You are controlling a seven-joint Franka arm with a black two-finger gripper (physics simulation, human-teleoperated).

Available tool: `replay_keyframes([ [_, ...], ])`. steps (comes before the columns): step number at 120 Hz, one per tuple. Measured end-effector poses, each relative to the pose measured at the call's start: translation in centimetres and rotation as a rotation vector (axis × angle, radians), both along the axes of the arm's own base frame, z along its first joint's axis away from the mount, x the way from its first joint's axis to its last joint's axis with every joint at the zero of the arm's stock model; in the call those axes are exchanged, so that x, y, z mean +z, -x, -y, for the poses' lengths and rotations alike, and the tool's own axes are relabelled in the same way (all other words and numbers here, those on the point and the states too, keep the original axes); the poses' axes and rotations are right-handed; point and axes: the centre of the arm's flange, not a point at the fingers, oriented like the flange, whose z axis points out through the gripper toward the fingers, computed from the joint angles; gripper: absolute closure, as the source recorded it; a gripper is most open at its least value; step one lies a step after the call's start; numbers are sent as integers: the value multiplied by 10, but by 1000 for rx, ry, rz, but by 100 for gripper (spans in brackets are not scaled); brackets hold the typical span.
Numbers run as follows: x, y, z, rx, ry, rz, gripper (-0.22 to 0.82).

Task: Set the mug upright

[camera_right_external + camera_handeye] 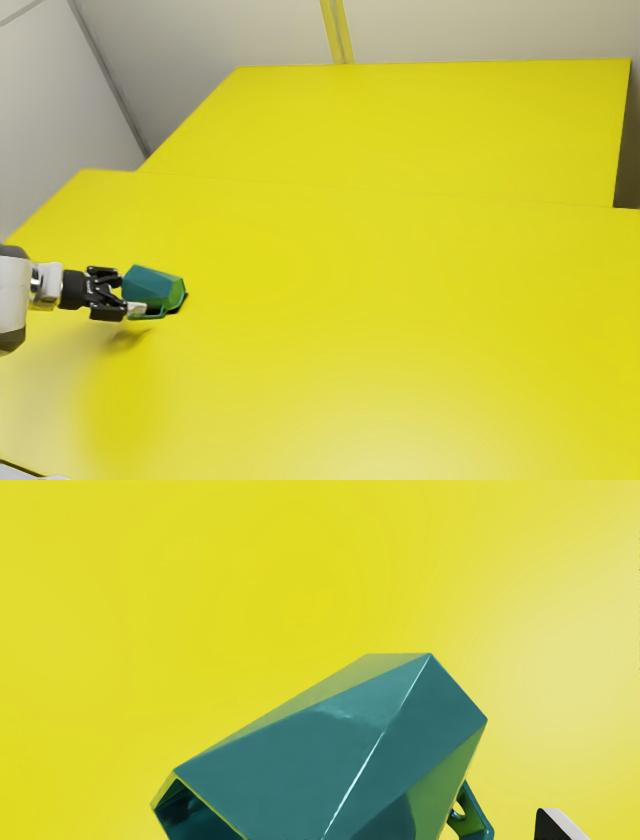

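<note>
Teal faceted mug [152,288]: lying on its side, not upright, on the bright yellow tabletop [380,330], toward the exterior view's left. Wrist view has the open mouth, dark inside, at one end, with the teal angular loop handle [481,825] on the side facing the visible finger.

Black two-finger gripper [120,293]: right at the mug, coming in from the exterior view's left. Fingers are spread, not pinching anything. Wrist view: one fingertip [555,825] stands out past the handle, gap between them. Can't tell whether the other one touches the mug.

White-and-black arm [14,298] takes up the room on the exterior view's left of the mug.

Clearance: wide bare yellow on the exterior view's right of the mug, also on the camera side. Closest visible table edges are the far one and the slanted one at the exterior view's left, both well apart from the mug. Second yellow surface [420,125] past the far edge, pale wall [480,30] behind.
</note>
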Motion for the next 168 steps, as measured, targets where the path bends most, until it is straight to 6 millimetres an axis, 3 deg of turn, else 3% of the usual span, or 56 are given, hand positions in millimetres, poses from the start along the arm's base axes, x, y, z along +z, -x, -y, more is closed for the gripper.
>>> replay_keyframes([
  [39, 4, -2, 4, -20, 10, 54, 43],
  [67, 19, -6, 3, -35, -13, 95, 52],
  [94, 25, -9, 5, -33, -17, 116, 71],
  [121, 37, -15, 7, -28, -29, 143, 76],
  [144, 79, -25, 19, -30, -110, 157, 78],
  [168, 131, -52, 83, -241, -355, -37, 79],
])
